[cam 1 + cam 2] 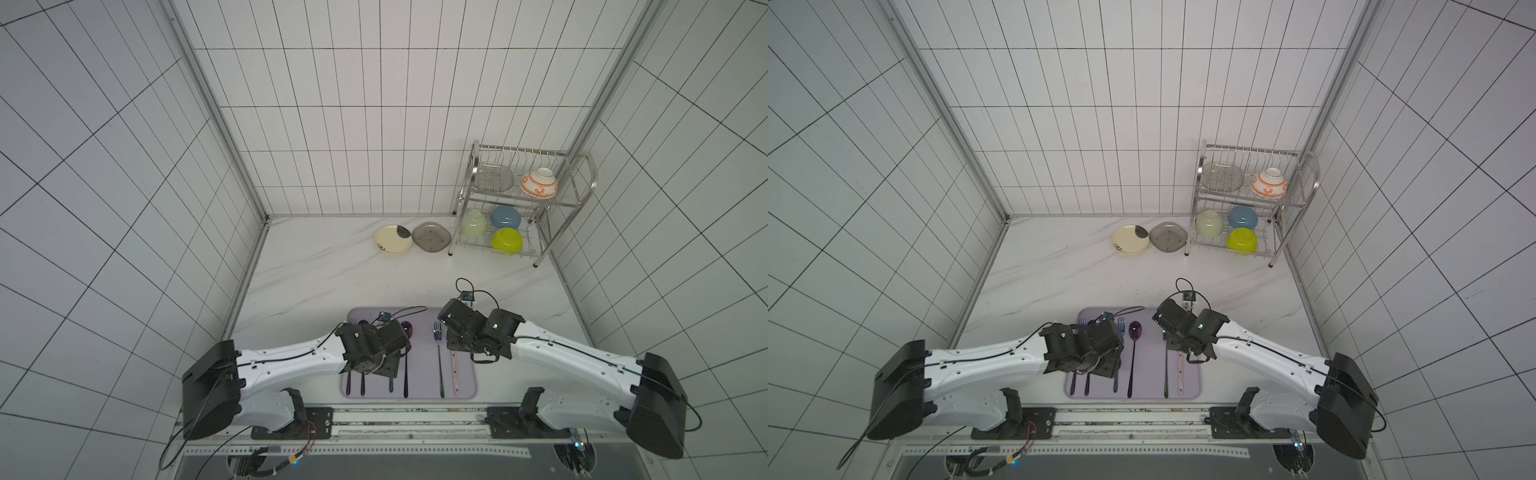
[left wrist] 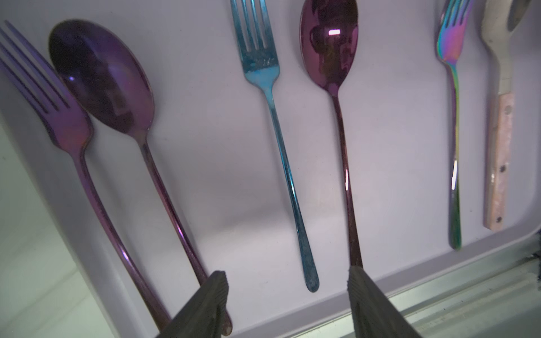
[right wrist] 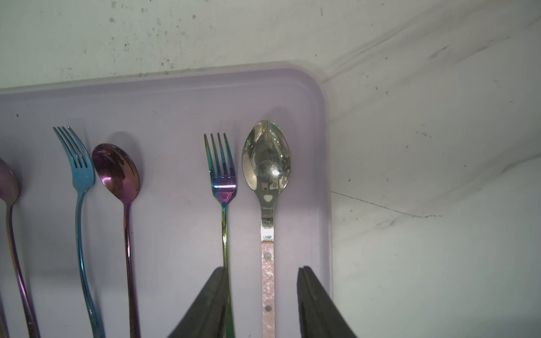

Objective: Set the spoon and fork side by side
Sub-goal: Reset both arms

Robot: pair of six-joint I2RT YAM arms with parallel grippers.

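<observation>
Nothing gripped, both over the tray (image 3: 175,96).
My left gripper (image 2: 288,281) wide, blue fork (image 2: 281,146) end between fingers; right gripper (image 3: 262,270) narrower, astride spoon (image 3: 266,158), rainbow fork (image 3: 224,187) just beside one finger.

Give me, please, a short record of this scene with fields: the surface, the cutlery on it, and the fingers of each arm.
surface: lavender tray on white counter
cutlery: six pieces, roughly parallel: purple fork, purple spoon, blue fork, magenta spoon, rainbow fork, silver spoon
left fingers: open, blue fork's handle end between them
right fingers: open, astride the silver spoon's pink handle
</observation>
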